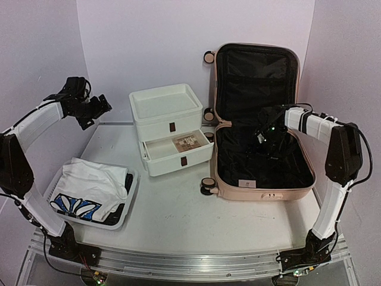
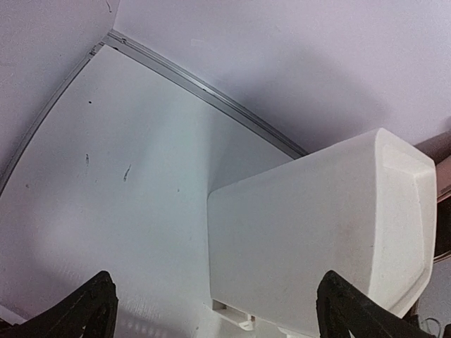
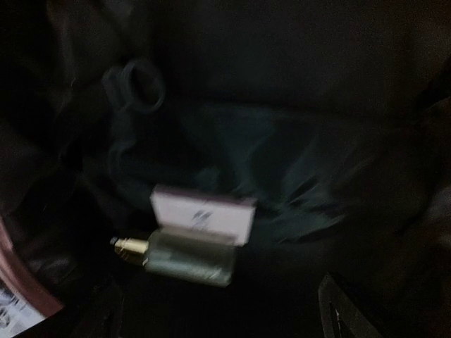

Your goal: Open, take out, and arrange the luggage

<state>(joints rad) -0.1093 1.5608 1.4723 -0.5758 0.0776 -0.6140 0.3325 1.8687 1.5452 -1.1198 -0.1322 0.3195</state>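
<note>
1. Luggage (image 1: 265,190) lies open on the right side of the surface (image 1: 178,220). Pink shell, black lining. Near half is flat; lid (image 1: 256,71) stands up against the back wall.
2. Near left: white perforated basket (image 1: 128,205) with a folded white garment (image 1: 89,187), blue print on it.
3. Right pincer (image 1: 263,142) is down inside the near half of the luggage, over the lining. Fingers wide apart, gripping nothing.
4. Right wrist view is dim and blurred. Small clear bottle (image 3: 187,257) with a gold cap lies on the lining, with a pale box (image 3: 204,215) just behind it. Both are ahead of the fingertips, not between them.
5. Mid-surface, just left of the luggage: white drawer unit (image 1: 166,122). Lower drawer (image 1: 178,156) is pulled out, with a flat brown item (image 1: 189,142) inside.
6. Far left: left pincer (image 1: 95,110) hangs above the surface, well apart from the luggage. It is open and holds nothing. Its wrist view looks down on the side of the drawer unit.
</note>
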